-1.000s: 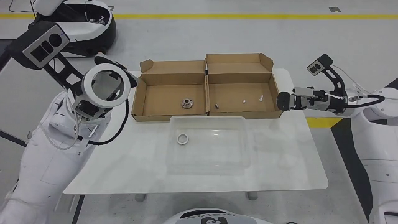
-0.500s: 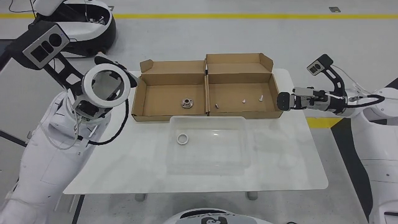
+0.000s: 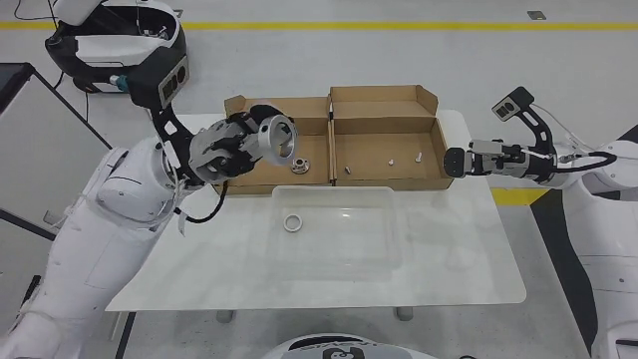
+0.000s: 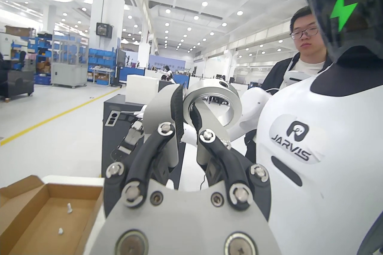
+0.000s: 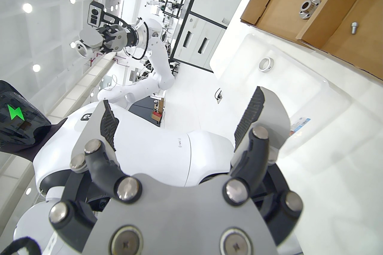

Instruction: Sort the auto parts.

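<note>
Across the far half of the table (image 3: 459, 249), two open cardboard boxes sit side by side, sharing a middle wall, with their flaps standing up along the far edge. The left box (image 3: 311, 150) holds one flanged metal part (image 3: 298, 167) close to that shared wall. The right box (image 3: 384, 145) holds a bolt (image 3: 346, 170) just past the wall and two small white parts (image 3: 393, 161) farther along. A clear tray (image 3: 349, 239) lies right up against the fronts of the boxes, with a small ring (image 3: 292, 222) near its left end.

The left gripper (image 4: 185, 115) is clamped on the wall of a large metal ring (image 4: 213, 106), one finger outside and one inside the hole. From above, that ring is held aloft over the left box, apart from the flanged part. The right gripper (image 5: 182, 100) has its fingers spread wide with nothing between them. It sits level with the right box's outer end wall, near the table's right edge.

White tabletop shows on both sides of the tray and in a strip along the near edge.
</note>
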Controlling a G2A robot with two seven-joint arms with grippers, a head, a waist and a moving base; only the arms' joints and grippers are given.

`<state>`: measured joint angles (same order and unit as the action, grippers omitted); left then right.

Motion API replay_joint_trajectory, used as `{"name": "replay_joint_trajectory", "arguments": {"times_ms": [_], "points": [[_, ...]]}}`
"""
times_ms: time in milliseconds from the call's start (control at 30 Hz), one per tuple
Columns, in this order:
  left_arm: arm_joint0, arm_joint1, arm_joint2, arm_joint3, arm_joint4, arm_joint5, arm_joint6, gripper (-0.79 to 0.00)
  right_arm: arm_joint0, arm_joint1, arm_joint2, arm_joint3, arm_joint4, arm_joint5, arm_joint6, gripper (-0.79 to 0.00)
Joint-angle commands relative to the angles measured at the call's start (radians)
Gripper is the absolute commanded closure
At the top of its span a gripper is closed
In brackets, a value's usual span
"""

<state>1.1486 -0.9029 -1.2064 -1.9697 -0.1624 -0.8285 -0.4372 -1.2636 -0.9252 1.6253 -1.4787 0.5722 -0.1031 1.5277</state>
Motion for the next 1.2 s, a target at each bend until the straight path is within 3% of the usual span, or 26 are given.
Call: {"name": "replay_joint_trajectory", "arguments": {"times_ms": [0,100,300,400,633,900,1167], "points": [[-0.034,-0.004,0.01,0.017,0.032,0.03,-0.021,0.0,0.0,0.0,0.0,0.0,0.0,0.0,0.0,-0.785],[-0.098,-0.01,0.035,0.056,0.064,0.086,-0.074,0.0,0.0,0.0,0.0,0.0,0.0,0.0,0.0,-0.785],[-0.273,-0.026,0.124,0.184,0.164,0.265,-0.285,0.0,0.0,0.0,0.0,0.0,0.0,0.0,0.0,-0.785],[-0.328,-0.032,0.169,0.233,0.203,0.352,-0.394,0.0,0.0,0.0,0.0,0.0,0.0,0.0,0.0,-0.785],[-0.405,-0.054,0.278,0.348,0.336,0.509,-0.514,0.0,0.0,0.0,0.0,0.0,0.0,0.0,0.0,-0.785],[-0.487,-0.097,0.41,0.484,0.449,0.58,-0.554,0.0,0.0,0.0,0.0,0.0,0.0,0.0,0.0,-0.785],[-0.579,-0.162,0.548,0.694,0.506,0.593,-0.589,0.0,0.0,0.0,0.0,0.0,0.0,0.0,0.0,-0.785]]}}
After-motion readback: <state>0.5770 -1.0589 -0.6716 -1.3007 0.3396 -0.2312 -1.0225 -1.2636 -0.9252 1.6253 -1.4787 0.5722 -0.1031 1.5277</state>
